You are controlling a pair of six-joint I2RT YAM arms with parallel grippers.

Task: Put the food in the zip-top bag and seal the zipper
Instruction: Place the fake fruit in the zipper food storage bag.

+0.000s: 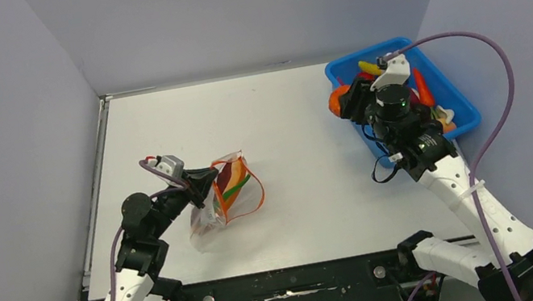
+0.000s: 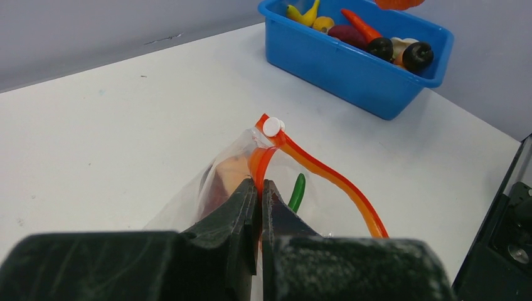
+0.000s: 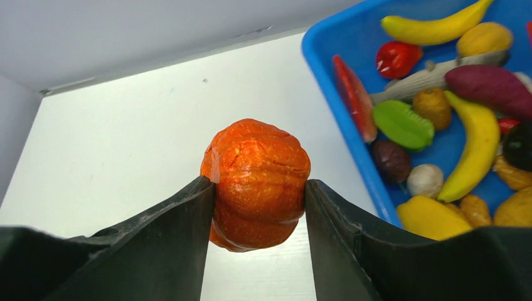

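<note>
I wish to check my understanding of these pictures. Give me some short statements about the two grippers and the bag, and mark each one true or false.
1. The right gripper holds a round orange food. True.
2. The left gripper is open and holds nothing. False: it is shut on the zip-top bag at its mouth edge.
3. A green piece lies inside the bag. True.
4. The zipper is sealed along its whole width. False: the strip forms an open loop, so the mouth is open.
</note>
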